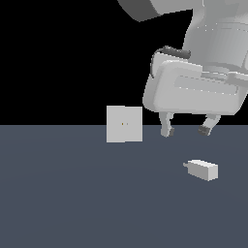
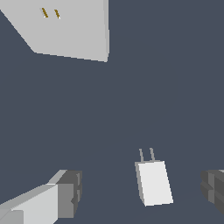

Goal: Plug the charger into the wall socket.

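The charger (image 1: 203, 169) is a small off-white block lying flat on the dark grey floor, its short prongs pointing toward the exterior view's left. In the wrist view the charger (image 2: 153, 182) lies between my fingers, prongs toward the socket. The wall socket (image 1: 124, 124) is a flat upright pale square plate with two tiny dots at its centre; it also shows in the wrist view (image 2: 65, 28). My gripper (image 1: 186, 131) hangs open and empty above the charger, not touching it. In the wrist view the gripper (image 2: 142, 192) has one finger on each side of the block.
The dark grey floor (image 1: 72, 193) stretches across the scene. The background behind it is black. The arm's white body (image 1: 198, 87) fills the upper part of the exterior view's right.
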Robot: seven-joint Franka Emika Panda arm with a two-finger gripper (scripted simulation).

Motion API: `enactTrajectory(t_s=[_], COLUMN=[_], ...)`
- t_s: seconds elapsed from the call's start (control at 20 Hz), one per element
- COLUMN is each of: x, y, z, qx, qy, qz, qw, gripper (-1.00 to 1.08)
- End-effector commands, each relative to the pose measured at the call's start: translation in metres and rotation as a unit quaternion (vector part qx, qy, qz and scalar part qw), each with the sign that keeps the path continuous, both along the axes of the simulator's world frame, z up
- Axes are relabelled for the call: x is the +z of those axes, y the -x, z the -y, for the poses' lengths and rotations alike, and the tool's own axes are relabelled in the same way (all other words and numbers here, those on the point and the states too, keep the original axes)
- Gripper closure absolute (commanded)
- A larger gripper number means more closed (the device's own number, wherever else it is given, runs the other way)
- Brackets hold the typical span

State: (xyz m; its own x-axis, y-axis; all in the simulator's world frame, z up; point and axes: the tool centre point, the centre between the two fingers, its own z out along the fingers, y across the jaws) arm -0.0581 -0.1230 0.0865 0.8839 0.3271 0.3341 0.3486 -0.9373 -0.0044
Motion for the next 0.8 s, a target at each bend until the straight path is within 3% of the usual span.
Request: enactTrajectory(t_s=[0.0,0.75], x=[-0.005,-0.023], y=[0.001,0.0], z=[0.006,0.028], qx=[0.009,0.044], qy=[-0.003,-0.014], qz=[0.009,0.038], qw=[0.9999,0.9982], gripper=[-0.92,-0.92])
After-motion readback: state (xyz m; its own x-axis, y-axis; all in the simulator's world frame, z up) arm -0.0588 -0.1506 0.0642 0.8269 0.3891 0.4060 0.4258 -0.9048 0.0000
